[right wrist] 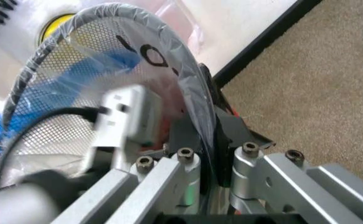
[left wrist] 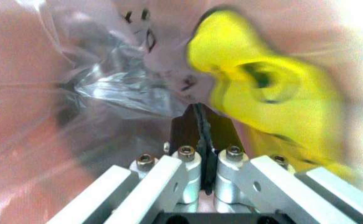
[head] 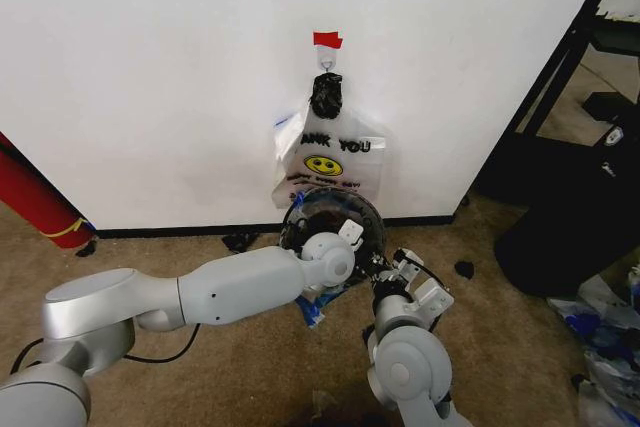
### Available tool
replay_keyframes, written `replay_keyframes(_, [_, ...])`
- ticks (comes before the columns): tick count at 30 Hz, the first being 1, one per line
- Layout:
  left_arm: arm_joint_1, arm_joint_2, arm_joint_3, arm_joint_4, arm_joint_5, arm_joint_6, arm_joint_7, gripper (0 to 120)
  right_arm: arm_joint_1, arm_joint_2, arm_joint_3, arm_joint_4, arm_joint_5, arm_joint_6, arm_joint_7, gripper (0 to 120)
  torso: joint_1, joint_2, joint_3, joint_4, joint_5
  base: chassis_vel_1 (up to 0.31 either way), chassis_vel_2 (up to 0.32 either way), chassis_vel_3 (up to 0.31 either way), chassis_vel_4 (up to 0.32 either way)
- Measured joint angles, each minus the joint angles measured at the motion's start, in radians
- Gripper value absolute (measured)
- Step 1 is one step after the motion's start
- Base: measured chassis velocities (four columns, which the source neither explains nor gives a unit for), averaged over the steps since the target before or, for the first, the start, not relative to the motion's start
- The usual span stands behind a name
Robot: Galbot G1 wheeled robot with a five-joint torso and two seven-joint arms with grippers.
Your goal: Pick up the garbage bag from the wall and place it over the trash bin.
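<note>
The garbage bag (right wrist: 150, 51) lies as thin clear film with black print over the mesh trash bin (right wrist: 56, 51). The bin (head: 372, 219) stands on the carpet against the wall (head: 150, 67). My left gripper (left wrist: 200, 122) is down at the bin's mouth (head: 352, 234), shut on nothing, with the yellow smiley (left wrist: 262, 79) close in front of it. My right gripper (right wrist: 207, 135) is at the bin's near right side (head: 392, 269), pinched shut on the film at the rim. An identical bag (head: 325, 157) hangs from the hook under the red tape (head: 327, 40).
A red cylinder (head: 35, 197) leans at the far left. A black rack (head: 560, 67) and a dark bulky object (head: 570, 237) stand to the right, with loose plastic bags (head: 600, 327) on the carpet. Small black scraps (head: 240, 241) lie by the baseboard.
</note>
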Motion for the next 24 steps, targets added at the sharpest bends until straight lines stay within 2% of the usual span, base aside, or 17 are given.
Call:
replay_keyframes(2, [-0.002,0.006,-0.010,-0.018,-0.009,0.000,-0.005,0,0.001,0.000,0.001,-0.003,-0.001,0.002,-0.002,0,0.000,0.000,0.000,0.0000,0.0000,0.000,0.000,0.000,0.000])
replay_keyframes(5, [-0.004,0.041,-0.050,-0.109,-0.028,0.000,-0.017,0,0.008,0.000,0.010,-0.020,-0.001,0.008,-0.005,0,0.000,0.000,0.000,0.0000,-0.0001,0.000,0.000,0.000,0.000])
replay_keyframes(6, [-0.004,0.041,-0.050,-0.109,-0.028,0.000,-0.017,0,0.008,0.000,0.010,-0.021,-0.001,0.008,-0.005,0,0.000,0.000,0.000,-0.0001,0.0000,0.000,0.000,0.000,0.000])
replay_keyframes(8, [0.001,0.100,-0.092,-0.228,-0.030,-0.001,-0.021,0,0.015,0.000,0.017,-0.032,-0.001,0.011,-0.005,0,0.000,0.000,0.000,-0.0002,0.0000,0.000,0.000,0.000,0.000])
replay_keyframes(10, [0.004,0.112,-0.100,-0.251,-0.029,-0.001,-0.021,0,0.016,0.000,0.018,-0.033,-0.001,0.011,-0.005,0,0.000,0.000,0.000,0.0001,0.0001,0.000,0.000,0.000,0.000])
replay_keyframes(14, [0.053,0.206,-0.205,-0.416,-0.020,-0.001,-0.045,0,0.023,0.000,0.028,-0.047,-0.001,0.012,-0.004,0,0.000,0.000,0.000,0.0001,-0.0002,0.000,0.000,0.000,0.000])
replay_keyframes(17, [0.073,0.231,-0.239,-0.451,-0.013,-0.003,-0.053,3,0.023,0.000,0.030,-0.051,-0.005,0.013,-0.004,0,0.000,0.000,0.000,0.0001,-0.0002,0.000,0.000,0.000,0.000])
replay_keyframes(19, [0.109,0.275,-0.292,-0.508,0.006,-0.012,-0.056,13,0.023,0.000,0.030,-0.054,-0.009,0.013,-0.004,0,0.000,0.000,0.000,0.0000,-0.0003,0.000,0.000,0.000,0.000])
replay_keyframes(21, [0.127,0.295,-0.315,-0.533,0.012,-0.017,-0.055,18,0.023,0.000,0.030,-0.054,-0.012,0.013,-0.004,0,0.000,0.000,0.000,0.0001,-0.0002,0.000,0.000,0.000,0.000])
replay_keyframes(23, [0.187,0.354,-0.378,-0.606,0.055,-0.033,-0.029,30,0.022,0.000,0.027,-0.055,-0.020,0.013,-0.004,0,0.000,0.000,0.000,0.0001,-0.0001,0.000,0.000,0.000,0.000])
replay_keyframes(24, [0.187,0.354,-0.378,-0.606,0.055,-0.033,-0.029,30,0.022,0.000,0.027,-0.055,-0.020,0.013,-0.004,0,0.000,0.000,0.000,0.0001,-0.0001,0.000,0.000,0.000,0.000])
